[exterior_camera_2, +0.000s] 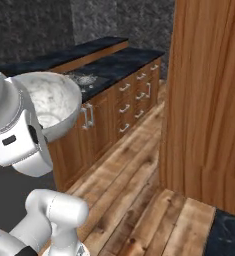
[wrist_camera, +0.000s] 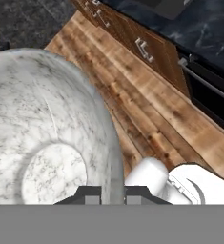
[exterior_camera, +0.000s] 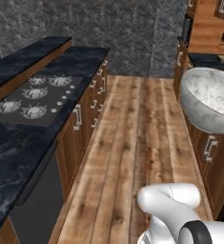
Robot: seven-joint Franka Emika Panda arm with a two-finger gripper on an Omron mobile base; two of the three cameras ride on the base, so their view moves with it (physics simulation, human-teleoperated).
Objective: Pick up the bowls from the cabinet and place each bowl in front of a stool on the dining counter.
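A grey-white marbled bowl (wrist_camera: pixel 42 128) hangs in the air over the wooden floor, tilted, with its hollow side facing the hand camera. My gripper (wrist_camera: pixel 113 194) is shut on its rim, one dark fingertip (wrist_camera: pixel 89 193) inside the bowl and the other outside. The same bowl (exterior_camera: pixel 208 97) shows at the right of the left base view, and beside my white hand as bowl (exterior_camera_2: pixel 51 102) in the right base view. The dining counter (exterior_camera: pixel 25 57) runs raised behind the stove at the far left. The cabinet's brown upright panel (exterior_camera_2: pixel 209 100) stands close on the right. The stools are out of view.
A lower black counter with a gas stove (exterior_camera: pixel 35 97) and drawer fronts with silver handles (exterior_camera: pixel 85 114) lines the left side. More wooden drawer units (exterior_camera: pixel 211 152) line the right. Between them runs a wooden plank floor aisle (exterior_camera: pixel 132 143) to a dark stone wall.
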